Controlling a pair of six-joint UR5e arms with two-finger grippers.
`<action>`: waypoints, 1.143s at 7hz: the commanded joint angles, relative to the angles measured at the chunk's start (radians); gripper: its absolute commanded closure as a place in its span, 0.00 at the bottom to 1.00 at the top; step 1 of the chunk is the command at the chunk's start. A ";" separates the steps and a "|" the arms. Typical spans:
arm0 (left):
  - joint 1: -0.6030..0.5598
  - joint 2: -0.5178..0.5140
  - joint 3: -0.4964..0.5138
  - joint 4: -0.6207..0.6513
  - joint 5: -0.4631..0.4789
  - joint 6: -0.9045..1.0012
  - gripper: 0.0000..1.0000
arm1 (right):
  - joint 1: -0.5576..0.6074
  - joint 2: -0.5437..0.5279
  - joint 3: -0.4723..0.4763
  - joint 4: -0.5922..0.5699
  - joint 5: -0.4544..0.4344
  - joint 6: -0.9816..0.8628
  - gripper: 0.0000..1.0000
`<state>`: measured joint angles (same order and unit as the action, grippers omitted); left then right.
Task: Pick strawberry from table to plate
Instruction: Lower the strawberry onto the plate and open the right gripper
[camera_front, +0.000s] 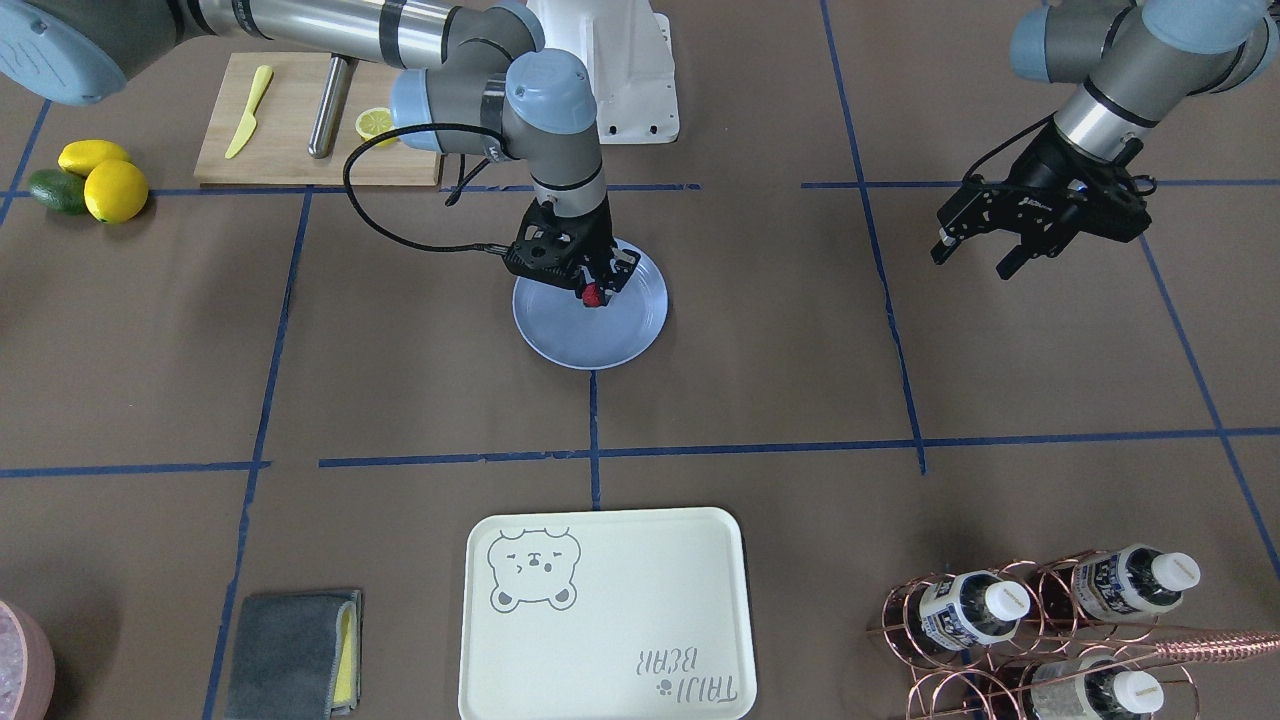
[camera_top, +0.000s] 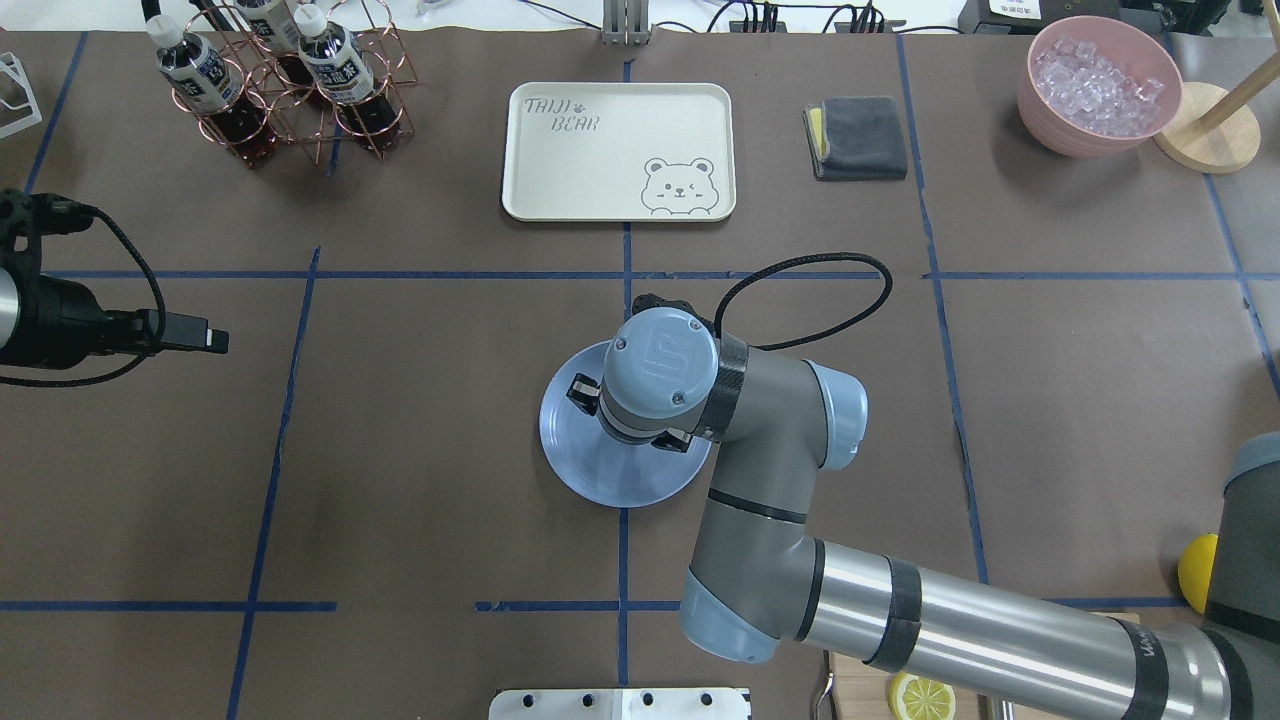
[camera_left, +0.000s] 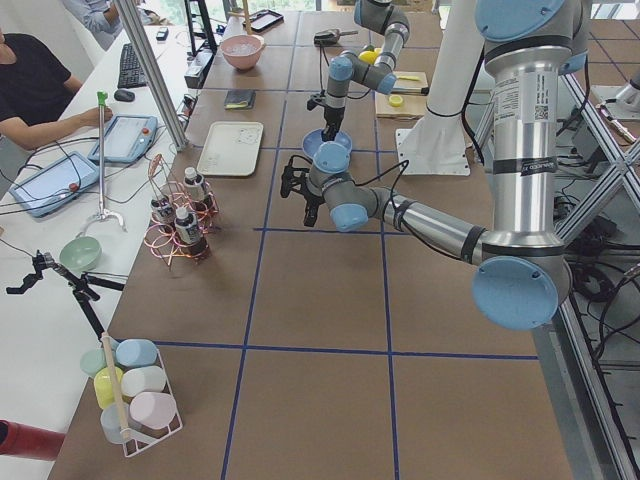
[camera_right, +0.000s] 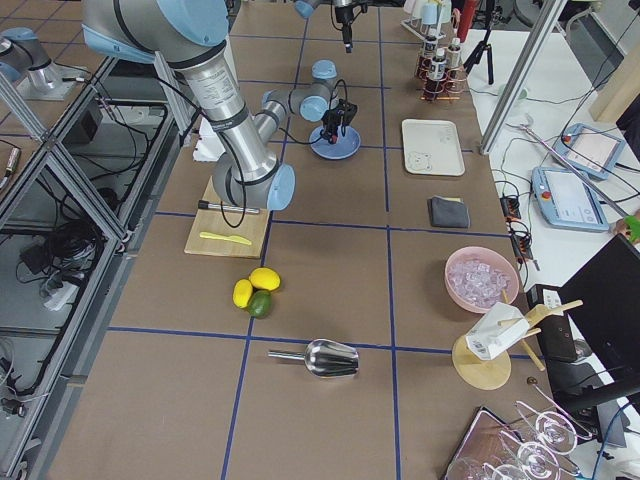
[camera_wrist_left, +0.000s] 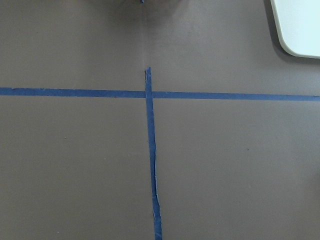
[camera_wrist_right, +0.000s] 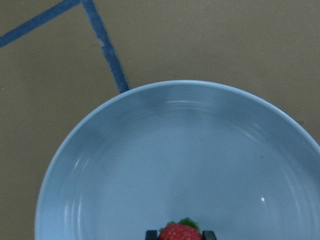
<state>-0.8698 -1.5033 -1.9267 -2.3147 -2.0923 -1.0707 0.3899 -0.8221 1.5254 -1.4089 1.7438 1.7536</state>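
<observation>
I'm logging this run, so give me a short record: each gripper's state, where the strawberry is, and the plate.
right gripper: shut on the strawberry
strawberry: held over the plate, contact with it unclear
plate: light blue, on the table, nothing else seen in it
left gripper: open, empty, well to the side of the plate
</observation>
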 joint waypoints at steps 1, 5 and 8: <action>0.000 0.000 0.000 0.000 0.000 -0.002 0.00 | 0.000 0.000 -0.002 -0.013 -0.007 -0.005 1.00; 0.000 0.000 0.002 0.000 0.002 -0.003 0.00 | 0.000 0.000 -0.002 -0.021 -0.007 -0.006 0.03; 0.000 0.000 0.002 0.000 0.002 -0.003 0.00 | 0.001 -0.002 0.007 -0.022 -0.006 -0.009 0.00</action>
<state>-0.8698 -1.5033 -1.9252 -2.3148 -2.0908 -1.0737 0.3898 -0.8224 1.5271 -1.4309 1.7379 1.7457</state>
